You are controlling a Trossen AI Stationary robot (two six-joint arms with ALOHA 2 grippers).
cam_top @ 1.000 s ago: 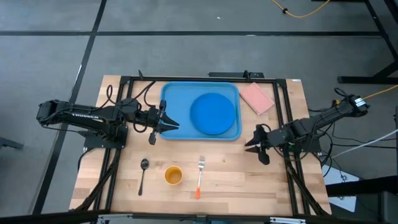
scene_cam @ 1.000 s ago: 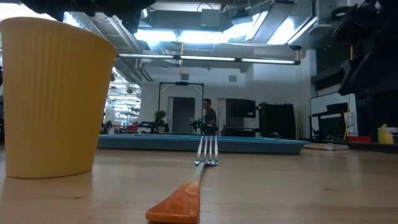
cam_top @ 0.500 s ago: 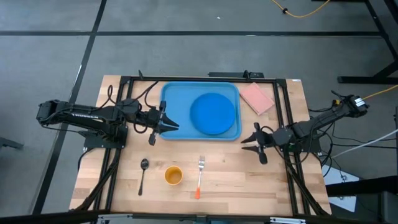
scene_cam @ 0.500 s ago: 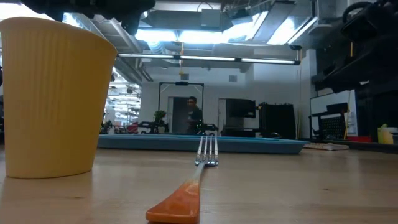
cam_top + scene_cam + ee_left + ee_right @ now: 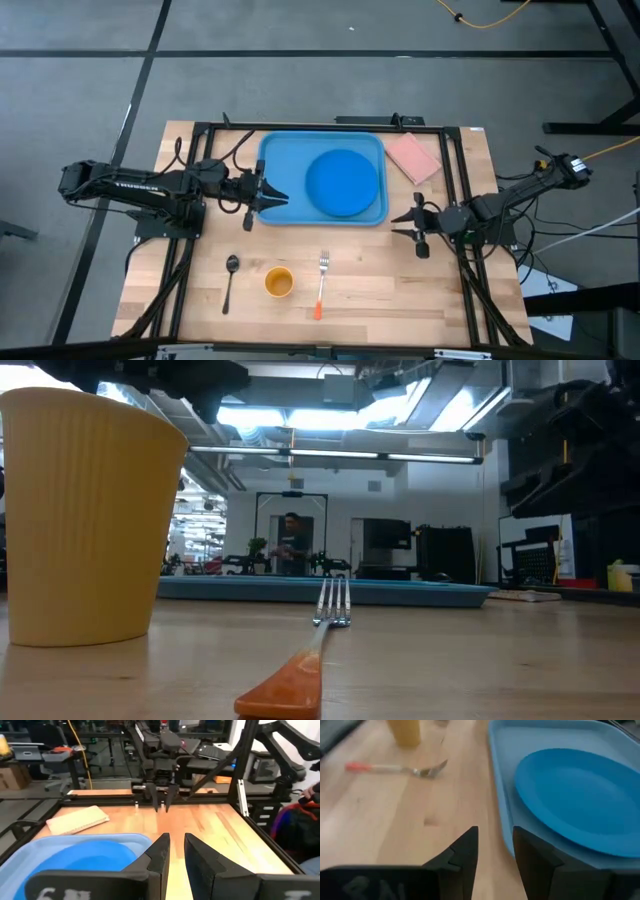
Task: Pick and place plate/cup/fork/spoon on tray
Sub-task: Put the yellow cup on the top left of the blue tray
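Observation:
The blue plate (image 5: pixel 343 183) lies flat in the light-blue tray (image 5: pixel 275 160) at the table's far middle. The yellow cup (image 5: pixel 279 282) stands on its base near the front edge, with the dark spoon (image 5: pixel 230 280) to its left and the orange-handled fork (image 5: pixel 321 285) to its right, both flat on the wood. My left gripper (image 5: pixel 283 200) hovers at the tray's left rim, its fingers a narrow gap apart (image 5: pixel 177 847). My right gripper (image 5: pixel 398 224) is open and empty just right of the tray, pointing left (image 5: pixel 495 845).
A pink rectangular pad (image 5: pixel 413 157) lies at the far right beside the tray. Black frame rails run along the table's left, right and far sides. Bare wood lies between the tray and the front items. A person stands in the room behind (image 5: pixel 291 545).
My right gripper has moved a little toward the table's far side, closer to the tray's right rim, and has turned about its wrist. The person in the room behind has walked leftward in the low view. The task's things have stayed in place.

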